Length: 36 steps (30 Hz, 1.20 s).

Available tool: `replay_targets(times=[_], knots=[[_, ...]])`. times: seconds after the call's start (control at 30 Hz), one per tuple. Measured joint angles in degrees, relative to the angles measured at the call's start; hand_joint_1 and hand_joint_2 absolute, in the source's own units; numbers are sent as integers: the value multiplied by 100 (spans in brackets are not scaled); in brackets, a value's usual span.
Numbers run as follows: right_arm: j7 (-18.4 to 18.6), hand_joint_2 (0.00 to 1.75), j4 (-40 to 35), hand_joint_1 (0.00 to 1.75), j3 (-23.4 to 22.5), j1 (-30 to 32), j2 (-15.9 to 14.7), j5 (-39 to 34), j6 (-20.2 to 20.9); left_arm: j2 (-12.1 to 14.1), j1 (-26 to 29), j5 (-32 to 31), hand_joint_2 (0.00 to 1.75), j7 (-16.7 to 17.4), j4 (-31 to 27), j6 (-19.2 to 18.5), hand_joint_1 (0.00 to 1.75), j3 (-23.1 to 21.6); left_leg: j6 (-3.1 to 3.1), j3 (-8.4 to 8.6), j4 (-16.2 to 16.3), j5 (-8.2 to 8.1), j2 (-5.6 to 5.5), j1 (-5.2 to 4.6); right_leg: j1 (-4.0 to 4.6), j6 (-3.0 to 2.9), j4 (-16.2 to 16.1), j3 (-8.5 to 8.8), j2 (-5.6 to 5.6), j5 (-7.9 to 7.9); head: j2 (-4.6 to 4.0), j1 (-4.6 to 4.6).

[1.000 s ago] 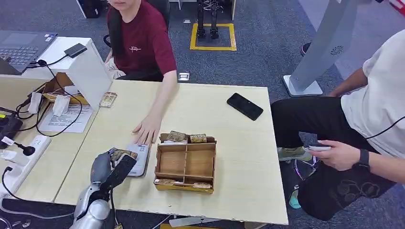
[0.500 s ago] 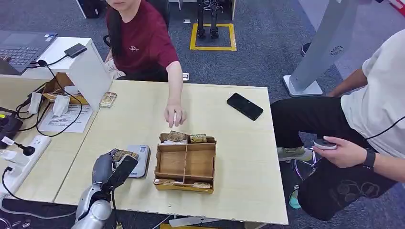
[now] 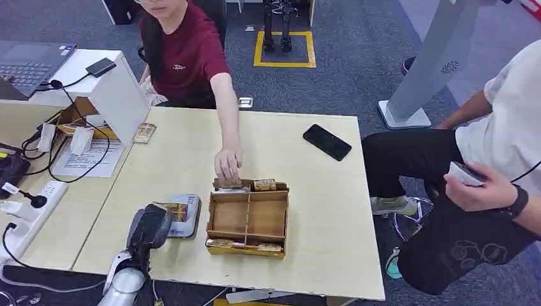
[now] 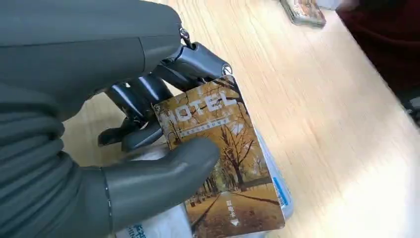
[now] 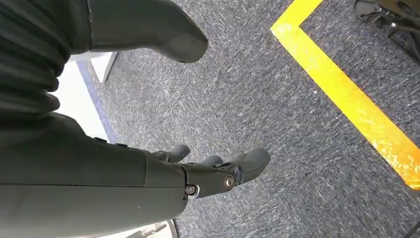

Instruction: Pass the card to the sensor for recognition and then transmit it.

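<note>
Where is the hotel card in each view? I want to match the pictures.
Head view: hotel card by the left hand, over the grey sensor.
Left wrist view: card at centre, held.
Right wrist view: not in it.
Shared landmark: the sensor.

Two people (image 3: 185, 57) (image 3: 497, 146), one wooden box (image 3: 248, 218), one black phone (image 3: 326, 141), one laptop (image 3: 29, 64), one sensor (image 3: 184, 215), one hotel card (image 4: 223, 163).
</note>
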Motion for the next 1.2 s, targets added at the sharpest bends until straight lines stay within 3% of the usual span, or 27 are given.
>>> replay_targets(times=[0.13, 0.37, 0.5, 0.63, 0.73, 0.87, 1.0, 1.2], knots=[[-39, 175, 0, 0, -20, 1, 0, 39, 0, -20, 12, 1123, 175, -656, -424, 241, 175, 125, -2, -6, 0, 2, 0, 2, 2, -1, 0, -7, 0, 3, 2, 0], [-64, 175, -4, 0, -20, -21, 0, 201, 35, 83, -538, 1291, 175, -1162, -903, 1022, 175, 485, -7, -9, 0, 9, -4, 5, 5, -2, 2, -7, -2, 6, 2, 0], [-79, 175, -9, 0, -20, -56, 0, 304, 116, 236, -938, 593, 175, -1339, -867, 1708, 175, 555, -7, -10, 0, 13, -4, 7, 7, -6, 3, -8, -2, 11, 2, 0], [-101, 175, -20, 0, 19, -109, 0, 415, 225, 461, -1339, -950, 175, -1529, -545, 2598, 175, 572, -8, -10, 0, 14, -3, 8, 7, -6, 3, -9, -1, 12, 0, 0], [-101, 175, -35, 0, 55, -141, 0, 448, 260, 535, -1493, -1514, 175, -1571, -349, 2686, 175, 669, -8, -10, 0, 14, -3, 8, 7, -6, 3, -9, 0, 12, 2, 0], [-101, 175, -46, 0, 77, -153, 0, 455, 291, 597, -1574, -1643, 175, -1573, -170, 2695, 175, 732, -8, -11, 0, 14, -2, 8, 7, -6, 3, -12, 0, 12, 2, 0], [-98, 175, -48, 0, 94, -167, 0, 490, 302, 579, -1608, -2215, 175, -1643, -61, 2702, 175, 958, -8, -13, 0, 14, -1, 8, 7, -6, 3, -16, 2, 12, 0, 0], [-98, 175, -48, 0, 101, -168, 0, 498, 293, 540, -1663, -2217, 175, -1794, 114, 2702, 175, 1184, -8, -15, 0, 14, 0, 8, 7, -6, 3, -18, 2, 13, 0, 0]])
